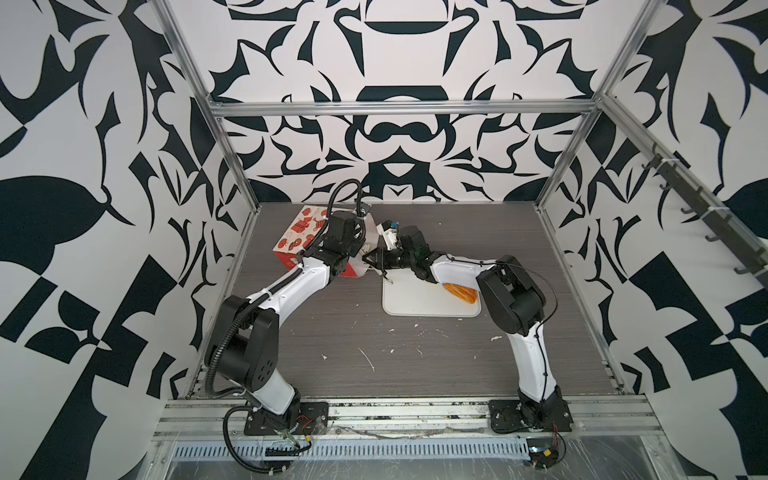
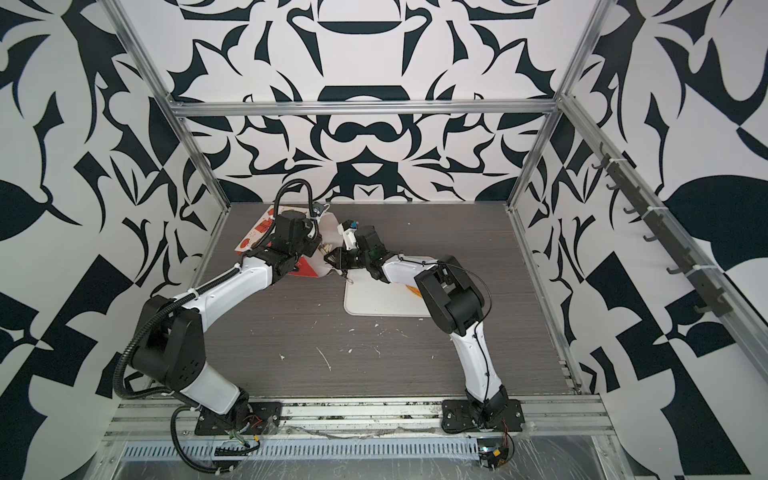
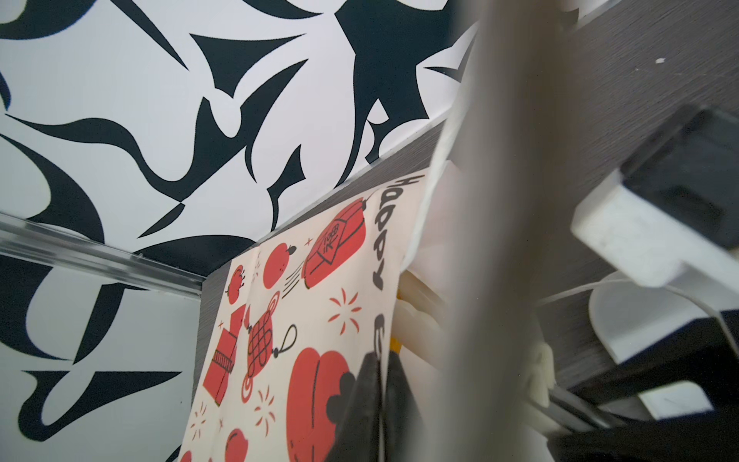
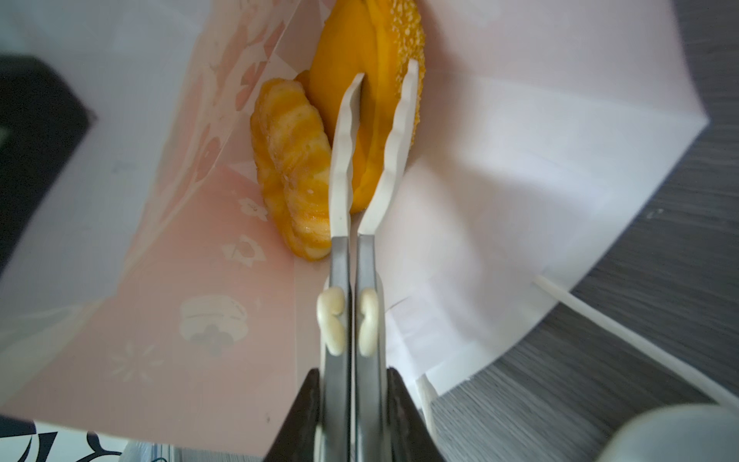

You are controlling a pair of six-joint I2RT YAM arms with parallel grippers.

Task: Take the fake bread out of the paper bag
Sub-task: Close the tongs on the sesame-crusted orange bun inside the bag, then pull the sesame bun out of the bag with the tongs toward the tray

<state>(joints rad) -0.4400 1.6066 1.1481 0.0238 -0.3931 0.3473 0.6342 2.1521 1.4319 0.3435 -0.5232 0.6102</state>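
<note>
Grey tabletop (image 1: 374, 353), paper bag (image 4: 520, 160) on its side: right gripper (image 4: 387, 70) pinches the seeded fake bread (image 4: 356, 40), long axis straight ahead of its jaws; left gripper (image 3: 382, 360) clamps the bag rim.

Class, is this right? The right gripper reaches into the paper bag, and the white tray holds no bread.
No: a top view shows one orange-brown loaf on the white tray. So: the right gripper reaches into the paper bag, and the white tray holds one loaf.

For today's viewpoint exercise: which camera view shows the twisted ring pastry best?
The right wrist view: the twisted ring sits inside the paper bag. Both top views and the left wrist view show the bag, not the ring.
</note>
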